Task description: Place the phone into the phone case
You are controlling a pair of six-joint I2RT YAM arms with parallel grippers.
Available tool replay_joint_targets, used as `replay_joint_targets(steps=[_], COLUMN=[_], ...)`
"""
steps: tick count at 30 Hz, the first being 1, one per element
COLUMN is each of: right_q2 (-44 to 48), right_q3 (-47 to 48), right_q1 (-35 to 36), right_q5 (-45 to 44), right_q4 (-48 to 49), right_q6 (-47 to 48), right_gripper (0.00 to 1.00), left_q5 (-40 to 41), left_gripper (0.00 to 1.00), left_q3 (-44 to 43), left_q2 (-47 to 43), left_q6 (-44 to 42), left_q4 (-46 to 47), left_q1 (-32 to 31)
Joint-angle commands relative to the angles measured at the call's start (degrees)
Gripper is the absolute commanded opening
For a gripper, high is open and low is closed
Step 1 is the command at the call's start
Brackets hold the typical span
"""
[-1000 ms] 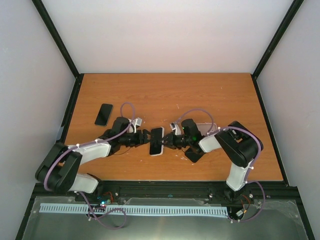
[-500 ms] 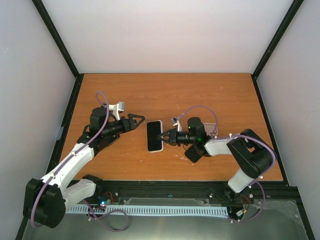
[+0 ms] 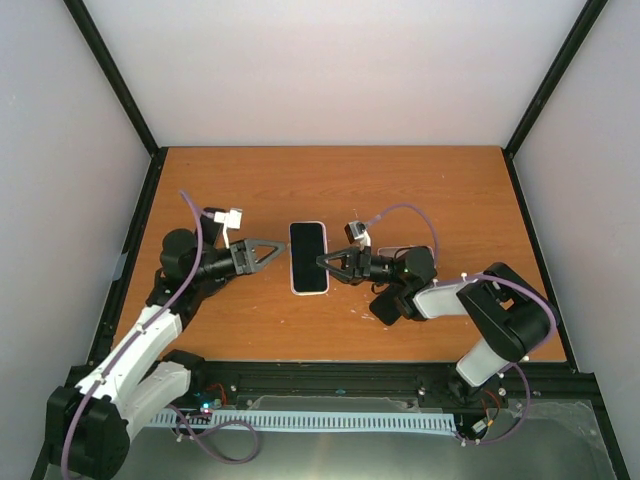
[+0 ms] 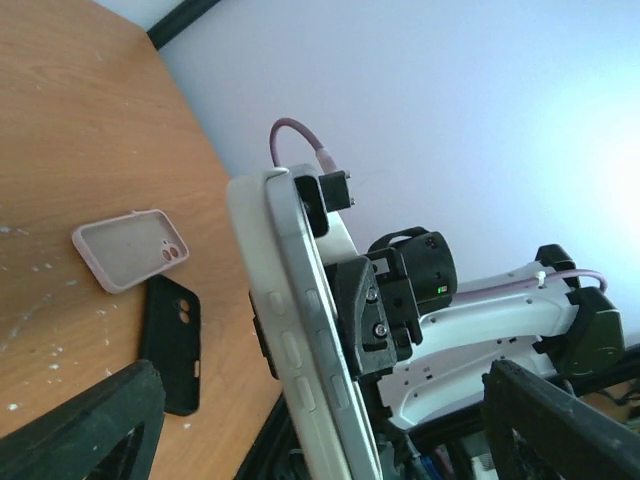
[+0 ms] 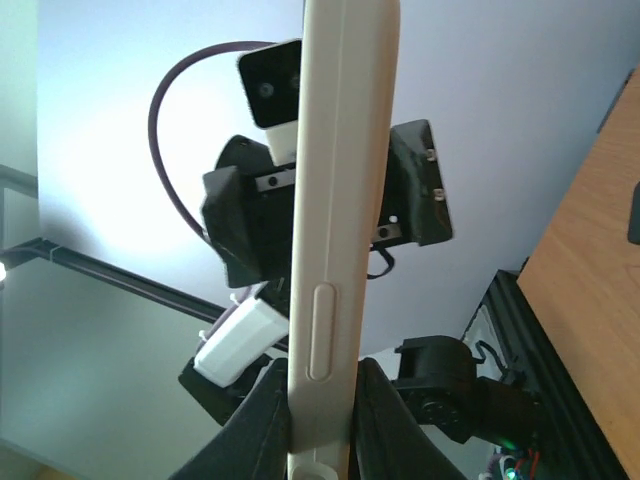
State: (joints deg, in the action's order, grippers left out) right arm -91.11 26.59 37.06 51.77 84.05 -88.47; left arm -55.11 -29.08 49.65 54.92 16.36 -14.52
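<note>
Found phone (image 3: pixel 309 257) raised off the table (image 3: pixel 420 190), gripped along its right long edge by right gripper (image 3: pixel 332 262). Confirmed jaws closed on the phone's pale rim. In right wrist view, saw fingers (image 5: pixel 262 425) pressing on either face of the device, with the side button (image 5: pixel 322 332) turned to the lens. Noted dark screen facing the overhead camera and long axis running away from the arm bases, roughly mid-table between the two arms.

Recorded left gripper (image 3: pixel 272 251) just beside the phone's left edge, pointing at it, not touching. Found jaws spread wide. In left wrist view, saw fingers (image 4: pixel 85 420) at opposite lower corners, with the phone ahead in the gap and apart from both.

Noted two cases lying flat on the table on the right arm's side. Logged pink translucent phone case (image 4: pixel 128 250) with camera cut-out visible. Logged black phone case (image 4: pixel 175 345) just beside it, nearer the arm bases, partly under the right arm in overhead view. Found neither holding the phone, and the phone apart from both.

Cannot tell whether the pale rim is the phone's own frame or a cover already fitted.
</note>
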Motion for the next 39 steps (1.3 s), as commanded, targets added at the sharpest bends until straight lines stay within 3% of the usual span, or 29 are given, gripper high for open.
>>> replay_joint_targets(steps=[1,8,21,30,39], right_q2=[0.38,0.51,0.40,0.64,1.45], right_q3=[0.54,1.58,2.61,3.25,4.89], right_q1=[0.56,1.25,4.05,4.41,5.79], right_q5=[0.48,0.72,0.58,0.35,0.83], right_q4=[12.10,12.10,9.25,12.02,8.91], right_q6=[-3.72,-4.67,-2.84,-4.93,-4.42], right_gripper=[0.11,0.12,0.13,0.13,0.14], left_q5=[-3.95,-6.01,-4.69,-5.56,-4.04], left_gripper=[0.85,0.73,0.56,0.60,0.32], left_q3=[2.89,5.20,3.26,7.82,9.88], left_q2=[0.36,2.49,6.79,5.44,5.20], left_q6=[7.12,13.43,11.54,20.37,24.71], left_q4=[12.30,23.07,21.28,35.26,41.38], left_q1=[0.27,0.29,0.29,0.31,0.33])
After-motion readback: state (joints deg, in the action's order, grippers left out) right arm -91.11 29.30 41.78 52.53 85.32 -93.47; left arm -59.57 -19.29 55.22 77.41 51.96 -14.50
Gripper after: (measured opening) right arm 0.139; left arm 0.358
